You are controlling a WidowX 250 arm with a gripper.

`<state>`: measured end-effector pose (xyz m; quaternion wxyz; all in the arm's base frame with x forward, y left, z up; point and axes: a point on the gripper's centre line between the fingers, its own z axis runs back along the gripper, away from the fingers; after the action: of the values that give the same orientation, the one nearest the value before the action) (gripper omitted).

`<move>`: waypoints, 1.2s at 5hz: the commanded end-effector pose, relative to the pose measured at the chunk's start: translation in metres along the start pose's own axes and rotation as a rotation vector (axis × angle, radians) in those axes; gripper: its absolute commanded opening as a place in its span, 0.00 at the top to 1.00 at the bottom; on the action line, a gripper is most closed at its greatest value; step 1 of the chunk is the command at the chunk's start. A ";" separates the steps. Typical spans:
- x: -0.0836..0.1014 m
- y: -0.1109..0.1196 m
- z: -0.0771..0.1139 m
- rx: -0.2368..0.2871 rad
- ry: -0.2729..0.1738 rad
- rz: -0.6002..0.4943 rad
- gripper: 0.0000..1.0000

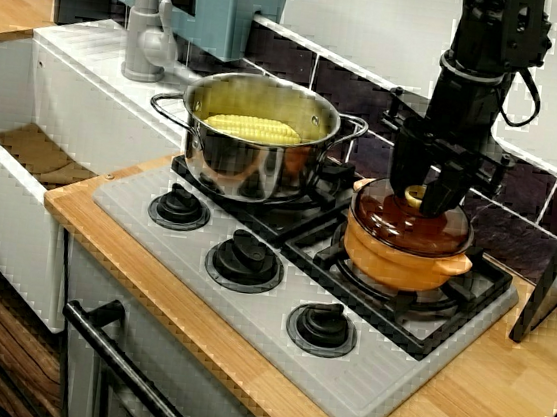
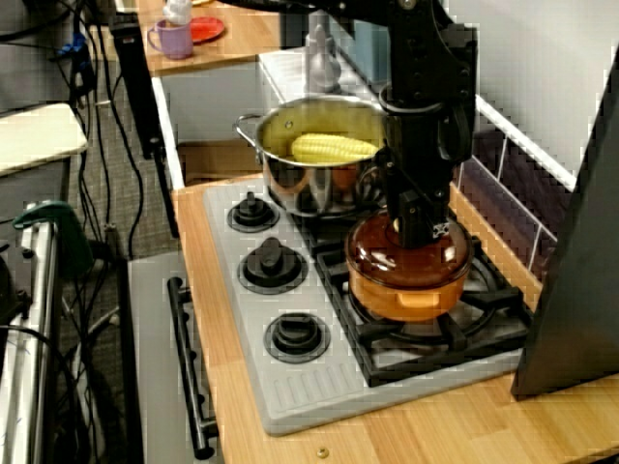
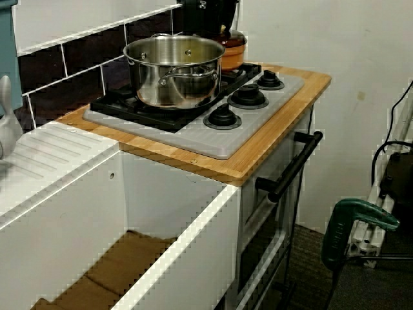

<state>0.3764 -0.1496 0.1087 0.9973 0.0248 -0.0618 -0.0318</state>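
Tool (image 1: 422, 201) straddles lid knob (image 1: 414, 194); clenched or not, cannot tell. Glass lid (image 1: 388, 223) seated on orange pot (image 1: 393, 267), not lifted. Steel pot (image 1: 253, 165) with corn cob (image 1: 252, 128) at 10 o'clock.

Premises: a kitchen unit standing in a lab or workshop. Kitchen evidence: a wooden counter (image 1: 479, 392) carrying a hob (image 1: 360, 379) with three knobs (image 1: 246, 259), a steel pot (image 1: 253, 165) and an orange pot (image 1: 393, 262) on the burners, a white sink (image 3: 174, 258) with tap (image 1: 145, 12), dark wall tiles (image 1: 520, 211), an oven handle (image 3: 293, 165). Workshop evidence: loose cables (image 2: 102, 145) and a green clamp alongside.
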 end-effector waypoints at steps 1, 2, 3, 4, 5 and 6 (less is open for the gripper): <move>0.001 0.004 0.034 -0.033 -0.042 0.004 1.00; -0.002 0.007 0.050 -0.059 -0.052 0.012 1.00; -0.002 0.008 0.063 -0.072 -0.058 0.014 1.00; -0.005 0.015 0.077 -0.089 -0.065 0.027 1.00; -0.004 0.015 0.082 -0.090 -0.064 0.029 1.00; 0.003 0.018 0.082 -0.062 -0.060 0.039 1.00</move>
<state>0.3661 -0.1363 0.1708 0.9979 0.0003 -0.0623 -0.0179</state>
